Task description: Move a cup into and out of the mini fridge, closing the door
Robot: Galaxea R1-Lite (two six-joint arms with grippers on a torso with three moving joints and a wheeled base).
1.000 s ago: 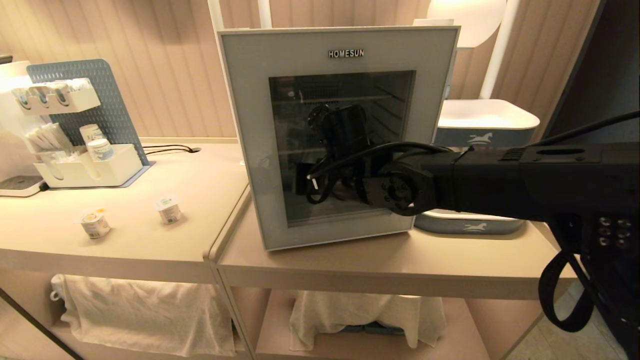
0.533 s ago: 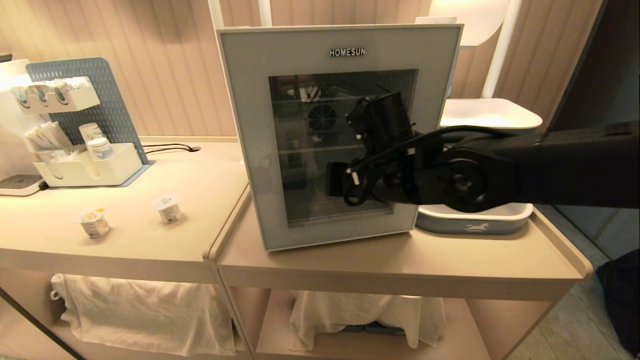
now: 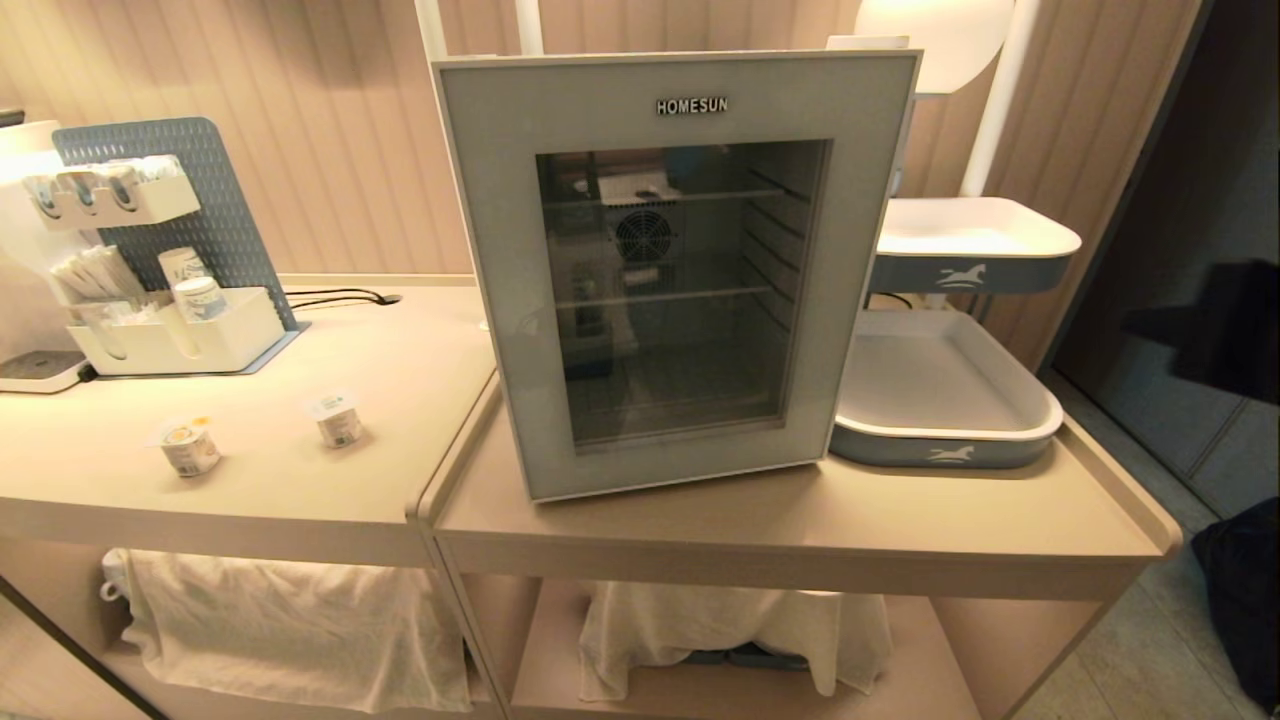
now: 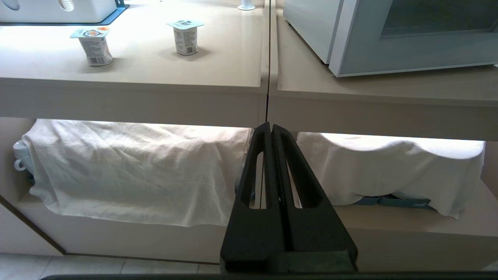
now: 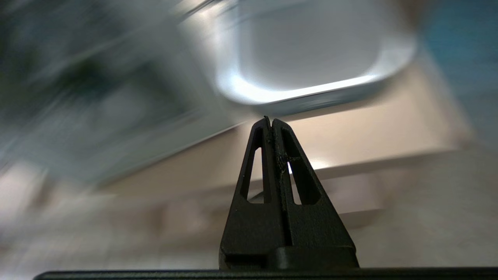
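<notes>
Mini fridge (image 3: 660,270) stands on the right-hand worktop (image 3: 800,520) with its door (image 3: 500,250) shut flat against the cabinet, the HOMESUN lettering across the top frame. Through the dark glass we see wire shelves and a small round fan at the back; we cannot make out a cup inside. Two small sealed cups sit on the left-hand worktop (image 3: 250,470), well apart from the fridge: one cup with an orange-marked lid (image 3: 186,446) nearer the front edge, and a second cup (image 3: 337,420) beside it, closer to the fridge. Both stand upright.

Just beside the fridge, on its right, lies a white tray with a grey rim and horse emblem (image 3: 945,450), with a second tray of the same kind (image 3: 970,272) raised above it. At the far left, a blue pegboard organiser (image 3: 160,250) holds sachets and small tubs. White cloths (image 3: 290,625) hang over the lower shelves.

Only our right gripper shows in the head view, at the right edge. Our left tool (image 4: 271,126) hangs low in front of the seam between the two worktops, its fingers pressed together and holding nothing. Our right tool (image 5: 271,120) is also pinched closed and empty, pointing toward the lower tray's rim in a blurred wrist view.
</notes>
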